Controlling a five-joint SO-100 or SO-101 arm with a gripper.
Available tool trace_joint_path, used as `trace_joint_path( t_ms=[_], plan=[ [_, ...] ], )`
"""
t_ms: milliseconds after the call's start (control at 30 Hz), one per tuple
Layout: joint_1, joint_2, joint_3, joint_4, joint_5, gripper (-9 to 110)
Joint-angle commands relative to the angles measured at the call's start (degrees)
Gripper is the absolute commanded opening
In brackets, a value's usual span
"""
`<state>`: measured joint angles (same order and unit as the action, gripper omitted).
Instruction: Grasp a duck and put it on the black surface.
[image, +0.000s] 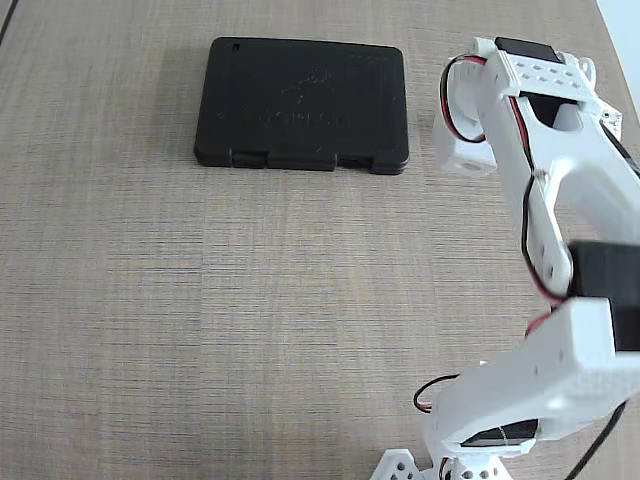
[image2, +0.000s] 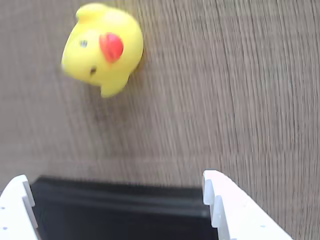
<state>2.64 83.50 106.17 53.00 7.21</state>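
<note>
duck (image2: 102, 47) – yellow, red beak | black surface (image: 302, 104) – matte black | table (image: 200, 320) – grey-brown woodgrain | arm (image: 540, 200) – white

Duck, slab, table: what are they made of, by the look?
Duck: soft rubber or vinyl, probably; smooth glossy yellow skin, rounded moulded shape, red beak.
Slab: matte black moulded plastic; rounded corners, faint embossed marks, notched front edge.
Table: wood or wood-look laminate; fine grey-brown grain lines, low sheen. Can't tell which.

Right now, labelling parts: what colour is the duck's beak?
Orange-red, on the yellow duck; clearest in the wrist view.
</note>
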Motion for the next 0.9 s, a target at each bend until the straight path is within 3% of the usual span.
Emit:
trace_joint_path(
  t_ms=[0,333,733,867],
  plan=[
    [3.6,-8.9,-11.2,4.8,0.4,34],
    [6.9,-18.0,-27.7,14.9,0.6,34],
    [6.8,-22.6,-28.7,14.3,0.7,33],
    [6.7,-22.6,-28.8,14.2,0.7,28]
  ],
)
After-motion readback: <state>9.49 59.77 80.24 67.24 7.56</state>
